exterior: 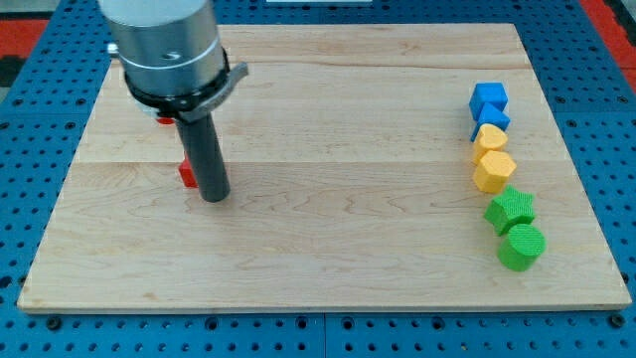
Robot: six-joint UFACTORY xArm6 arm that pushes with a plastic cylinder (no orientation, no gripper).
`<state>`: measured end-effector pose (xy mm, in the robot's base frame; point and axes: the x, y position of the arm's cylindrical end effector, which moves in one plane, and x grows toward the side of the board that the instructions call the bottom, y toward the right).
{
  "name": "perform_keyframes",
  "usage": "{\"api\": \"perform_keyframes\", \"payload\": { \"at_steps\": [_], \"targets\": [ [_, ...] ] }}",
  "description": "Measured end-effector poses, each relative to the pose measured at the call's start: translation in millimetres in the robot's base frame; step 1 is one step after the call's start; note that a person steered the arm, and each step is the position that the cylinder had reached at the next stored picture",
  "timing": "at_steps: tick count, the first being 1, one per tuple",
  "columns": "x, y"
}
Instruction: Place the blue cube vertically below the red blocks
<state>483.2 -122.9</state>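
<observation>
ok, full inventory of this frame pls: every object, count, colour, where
blue blocks: 2, blue, view's right near the top; the upper is a cube, the lower is a triangle
yellow blocks: 2, yellow, right column just below the blue ones; the lower looks hexagonal
green blocks: 2, green, bottom of the right column; the upper is star-like, the lower a cylinder
red blocks: 2 partly visible, red, view's left, mostly hidden behind the rod; second sliver under the arm housing
wooden board: 1, light wood, fills the view
pegboard: 1, blue, under the board
my tip: 1, dark rod end, just right of the lower red block, far from the blue cube
</observation>
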Motion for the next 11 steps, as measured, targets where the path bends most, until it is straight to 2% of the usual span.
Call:
{"api": "perform_keyframes", "payload": {
  "at_steps": [3, 4, 6, 7, 9, 10, 11],
  "targets": [
    [-68, -40],
    [-73, -18],
    [-140, 115],
    [-156, 203],
    [-182, 343],
    [-177, 371],
    [-109, 316]
  ]
}}
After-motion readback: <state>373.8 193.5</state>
